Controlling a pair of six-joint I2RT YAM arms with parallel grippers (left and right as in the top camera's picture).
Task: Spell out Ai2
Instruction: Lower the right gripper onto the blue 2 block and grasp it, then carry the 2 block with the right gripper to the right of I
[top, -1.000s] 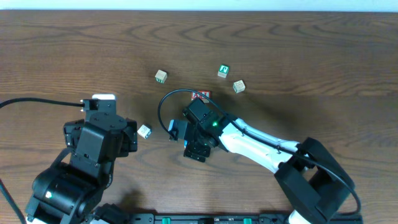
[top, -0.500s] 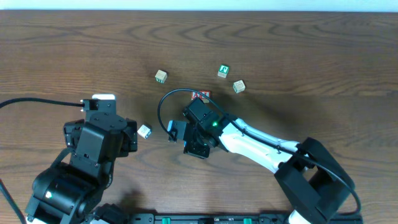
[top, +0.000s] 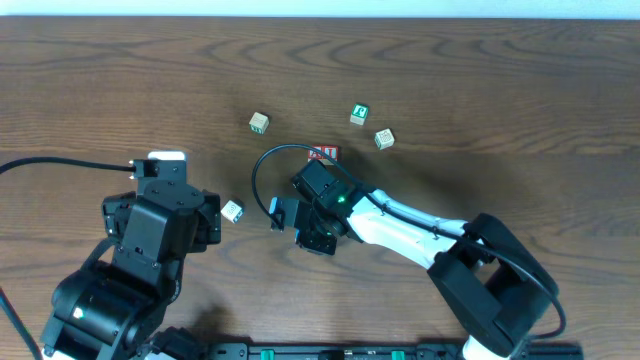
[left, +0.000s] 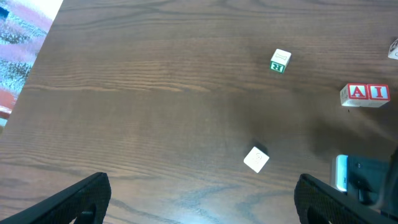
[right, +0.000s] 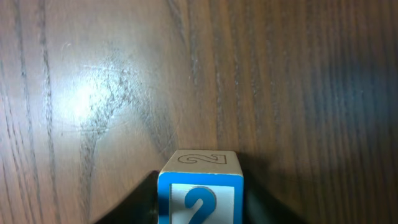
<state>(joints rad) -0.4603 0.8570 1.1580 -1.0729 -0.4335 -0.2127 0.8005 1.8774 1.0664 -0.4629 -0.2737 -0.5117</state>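
The cube with the blue "2" stands on the wooden table, and my right gripper is shut on it, its dark fingers pressed against both sides. From overhead, the right gripper sits at mid-table and hides this cube. The red "A" cube and red "I" cube stand side by side, touching, just behind the right wrist. My left gripper is open over bare wood at the left, with nothing between its fingers.
A green-lettered cube and two pale cubes lie at the back. Another pale cube rests between the arms, close to the left gripper. A black cable loops off the right wrist.
My right gripper's jaws have closed in on the "2" cube and the wrist shifted slightly. The left arm and all the other cubes stayed still.
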